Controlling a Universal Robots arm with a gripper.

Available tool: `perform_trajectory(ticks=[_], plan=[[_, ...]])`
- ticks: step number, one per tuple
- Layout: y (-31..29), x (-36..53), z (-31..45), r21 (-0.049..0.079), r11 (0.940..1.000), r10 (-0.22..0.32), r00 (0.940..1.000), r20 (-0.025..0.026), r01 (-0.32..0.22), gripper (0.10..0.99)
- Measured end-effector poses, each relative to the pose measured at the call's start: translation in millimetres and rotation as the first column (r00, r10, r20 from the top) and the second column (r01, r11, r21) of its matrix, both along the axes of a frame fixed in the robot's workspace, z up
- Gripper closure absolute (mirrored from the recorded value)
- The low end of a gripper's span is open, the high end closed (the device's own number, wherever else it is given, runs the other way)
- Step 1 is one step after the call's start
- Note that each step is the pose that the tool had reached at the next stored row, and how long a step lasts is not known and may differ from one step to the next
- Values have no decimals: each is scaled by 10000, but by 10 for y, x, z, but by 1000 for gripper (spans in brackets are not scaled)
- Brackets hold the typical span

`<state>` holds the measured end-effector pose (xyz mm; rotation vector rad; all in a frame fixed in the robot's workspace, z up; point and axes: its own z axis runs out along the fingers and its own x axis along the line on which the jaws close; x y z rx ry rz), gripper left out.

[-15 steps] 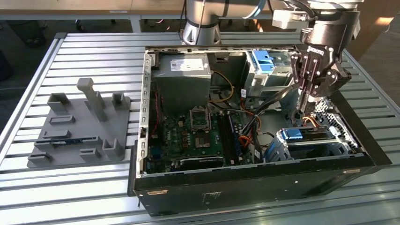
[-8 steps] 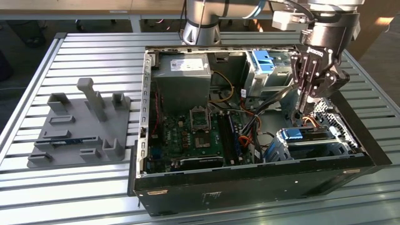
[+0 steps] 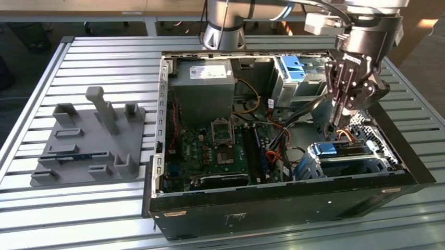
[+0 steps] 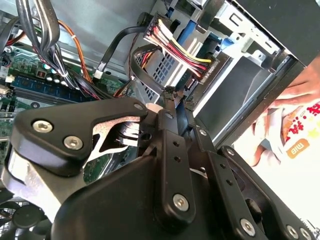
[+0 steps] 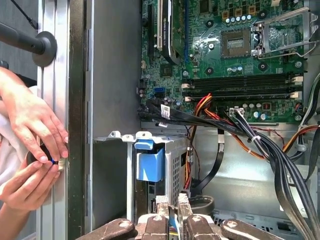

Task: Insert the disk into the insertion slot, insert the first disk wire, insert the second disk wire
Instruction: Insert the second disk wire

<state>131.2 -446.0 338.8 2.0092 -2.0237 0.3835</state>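
disk (image 3: 338, 150) already sits in the insertion slot (image 3: 372, 165), near right corner of the case in the exterior view | gripper (image 3: 341, 115) just above it, fingers pinched on a wire connector (image 4: 172, 94) | wires look unfinished | labels: white sticker on power supply (image 3: 201, 83), unreadable

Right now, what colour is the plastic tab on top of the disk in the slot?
Light blue. The disk tab shows best in the first wrist view.

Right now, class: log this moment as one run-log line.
disk: seated in insertion slot | tool: just above disk's rear, beside wires | hands: beside case
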Motion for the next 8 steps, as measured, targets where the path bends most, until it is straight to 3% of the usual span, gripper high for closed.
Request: perform_trajectory(ticks=[3,5,8], plan=[[-8,8,-2,5,10000,-59,10000,0,59,867],[-13,14,-4,20,9999,-98,10000,-1,98,941],[-23,23,-5,57,9999,-154,9999,-1,154,941]])
